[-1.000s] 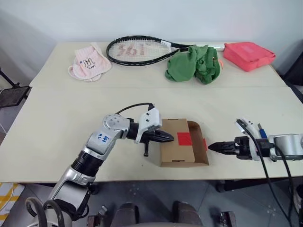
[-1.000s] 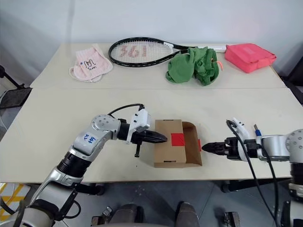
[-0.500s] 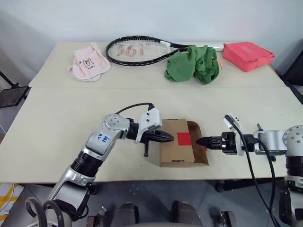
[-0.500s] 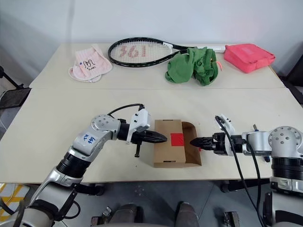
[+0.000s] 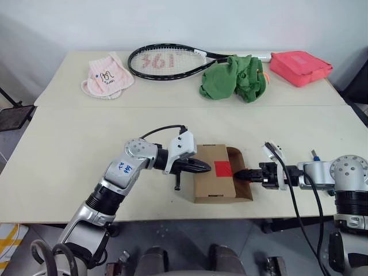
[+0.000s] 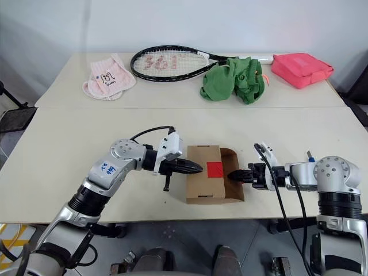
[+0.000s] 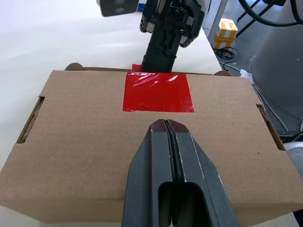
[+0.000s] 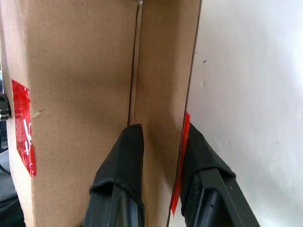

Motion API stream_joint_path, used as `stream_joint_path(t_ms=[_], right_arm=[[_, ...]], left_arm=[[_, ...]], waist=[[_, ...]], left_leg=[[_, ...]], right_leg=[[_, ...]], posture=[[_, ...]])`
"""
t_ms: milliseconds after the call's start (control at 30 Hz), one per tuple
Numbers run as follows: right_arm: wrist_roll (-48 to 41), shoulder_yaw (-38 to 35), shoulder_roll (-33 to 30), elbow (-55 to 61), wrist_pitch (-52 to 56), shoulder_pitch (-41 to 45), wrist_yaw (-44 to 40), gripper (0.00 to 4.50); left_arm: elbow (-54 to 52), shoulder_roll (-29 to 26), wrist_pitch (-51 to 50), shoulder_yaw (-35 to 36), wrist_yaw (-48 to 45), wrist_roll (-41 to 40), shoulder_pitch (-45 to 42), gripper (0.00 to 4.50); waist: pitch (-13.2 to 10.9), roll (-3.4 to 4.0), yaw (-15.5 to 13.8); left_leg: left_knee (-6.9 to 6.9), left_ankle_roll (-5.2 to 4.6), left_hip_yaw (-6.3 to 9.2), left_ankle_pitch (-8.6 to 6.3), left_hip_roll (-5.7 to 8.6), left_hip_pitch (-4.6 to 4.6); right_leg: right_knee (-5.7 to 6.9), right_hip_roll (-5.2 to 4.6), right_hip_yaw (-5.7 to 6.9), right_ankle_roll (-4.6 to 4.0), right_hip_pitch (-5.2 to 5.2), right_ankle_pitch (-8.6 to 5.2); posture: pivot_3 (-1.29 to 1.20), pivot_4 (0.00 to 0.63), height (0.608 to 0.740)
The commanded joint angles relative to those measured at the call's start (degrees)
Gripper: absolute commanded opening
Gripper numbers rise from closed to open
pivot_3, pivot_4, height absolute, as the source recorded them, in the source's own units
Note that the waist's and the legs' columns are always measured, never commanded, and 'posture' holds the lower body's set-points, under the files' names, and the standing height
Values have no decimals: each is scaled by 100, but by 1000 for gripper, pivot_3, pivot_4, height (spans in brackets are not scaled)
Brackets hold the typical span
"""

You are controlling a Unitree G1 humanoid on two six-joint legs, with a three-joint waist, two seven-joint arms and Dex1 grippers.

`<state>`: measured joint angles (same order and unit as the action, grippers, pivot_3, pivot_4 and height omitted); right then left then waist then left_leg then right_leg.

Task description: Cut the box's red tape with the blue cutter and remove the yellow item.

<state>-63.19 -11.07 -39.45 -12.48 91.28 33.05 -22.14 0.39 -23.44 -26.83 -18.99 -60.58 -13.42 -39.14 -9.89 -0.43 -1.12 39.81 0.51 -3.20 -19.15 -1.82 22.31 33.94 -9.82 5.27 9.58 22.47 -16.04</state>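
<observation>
Your right gripper (image 6: pixel 234 175) has its fingers pinching the open flap (image 8: pixel 163 94) of the box (image 5: pixel 221 183) at the table's near edge, while the closed, empty left gripper (image 5: pixel 206 168) rests on top, so pulling hard may drag the box.

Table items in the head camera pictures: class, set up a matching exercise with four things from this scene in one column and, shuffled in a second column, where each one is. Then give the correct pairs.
Things:
1. tennis racket
2. green cloth
3. box
4. pink towel

Places:
A. near edge of the table, between the two grippers
B. far left corner of the table
C. far edge, between the towel and the green cloth
D. far side, next to the red-pink pouch

Pairs: 1-C, 2-D, 3-A, 4-B
</observation>
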Motion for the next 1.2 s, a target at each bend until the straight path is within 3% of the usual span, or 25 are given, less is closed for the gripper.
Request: stream_joint_path(t_ms=[33, 100, 333, 700, 933, 1200], right_arm=[[-78, 262, 20, 105, 122, -13, -54, 447], [-160, 267, -56, 127, 122, 33, -37, 21], [-922, 269, -847, 241, 122, 395, 249, 21], [-2894, 1015, -2229, 469, 122, 1400, 1449, 21], [-3808, 1520, -2595, 560, 66, 1980, 2362, 21], [-4916, 2111, -3188, 738, -494, 1956, 3204, 21]], left_arm=[[-26, -22, -60, -38, 105, 110, 105, 0], [-4, -3, -46, -43, 124, 117, 103, 0], [164, 128, 1, 10, 387, 172, 173, 0], [692, 738, 178, 1, 1095, 309, 282, 0], [994, 1083, 386, -53, 1195, 330, 222, 0], [1187, 1253, 542, -71, 1234, 358, 226, 0]], waist=[[0, 0, 0], [0, 0, 1], [-5, 9, -51], [-7, 10, -87], [-8, 9, -179], [-8, 9, -269]], left_leg=[[0, 0, 0, 0, 0, 0], [-1, 0, 0, 0, 0, -1], [-1, 0, 0, 0, 0, 6], [1, -1, 0, -1, 1, 16], [5, -2, 0, -2, 1, 25], [24, -11, 5, -7, 2, 53]], right_leg=[[0, 0, 0, 0, 0, 0], [0, 0, 0, 0, 0, 0], [-5, 0, 1, 0, 4, 0], [-15, -1, 4, 3, 7, 2], [-19, -1, 5, 3, 11, 2], [-36, -2, 12, 4, 18, 15]], posture=[[0, 150, 740], [0, 150, 740], [0, 150, 740], [0, 150, 740], [0, 150, 740], [0, 150, 740]])
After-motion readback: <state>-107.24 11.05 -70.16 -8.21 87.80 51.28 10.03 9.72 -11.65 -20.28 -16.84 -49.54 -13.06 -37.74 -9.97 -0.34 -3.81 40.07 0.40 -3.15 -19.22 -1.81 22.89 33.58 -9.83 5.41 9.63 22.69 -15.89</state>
